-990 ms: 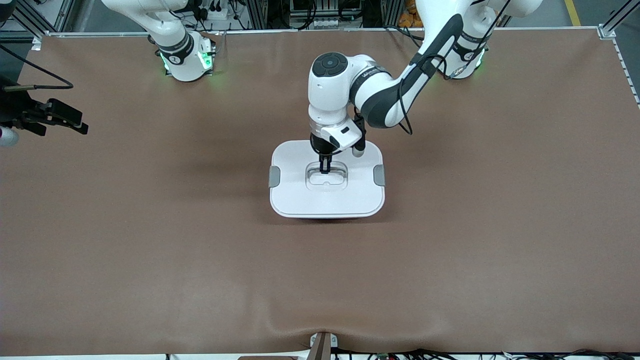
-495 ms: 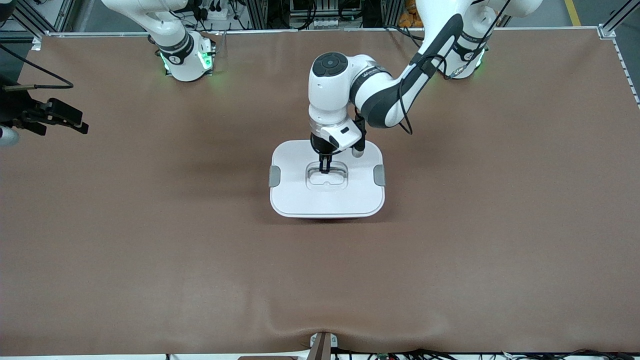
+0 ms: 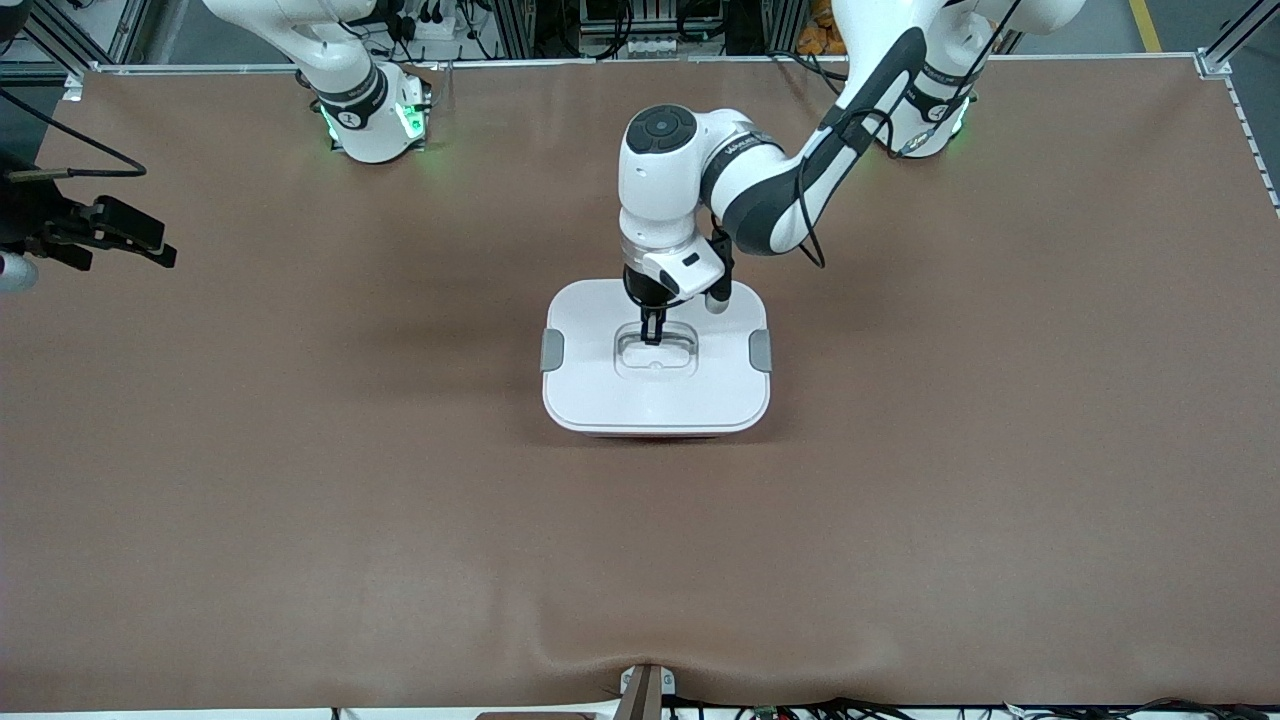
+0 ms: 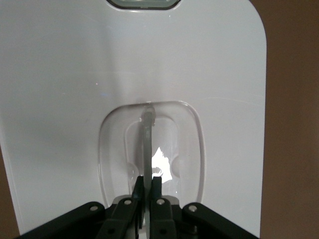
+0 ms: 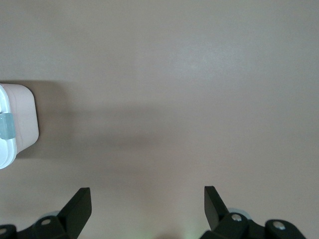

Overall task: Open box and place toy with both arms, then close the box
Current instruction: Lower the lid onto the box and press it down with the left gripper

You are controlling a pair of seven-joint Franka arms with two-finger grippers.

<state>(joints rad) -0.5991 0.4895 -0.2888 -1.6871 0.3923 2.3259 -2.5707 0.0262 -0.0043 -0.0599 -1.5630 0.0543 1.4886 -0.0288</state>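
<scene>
**Front view: left hand clamped on lid handle**

Surface: brown mat. Box sits mid-surface, white lid on, grey clips at both ends. Toy not visible in any view.

Left hand over the lid's centre, fingers pinched together on the thin handle bar in the recess.

Right hand waits with fingers apart, off toward the right arm's end of the surface.

Handling, judged: lid stiff, smooth plastic, light; the bar is the only sound grip. Tub may lift with the lid if the clips hold.
</scene>
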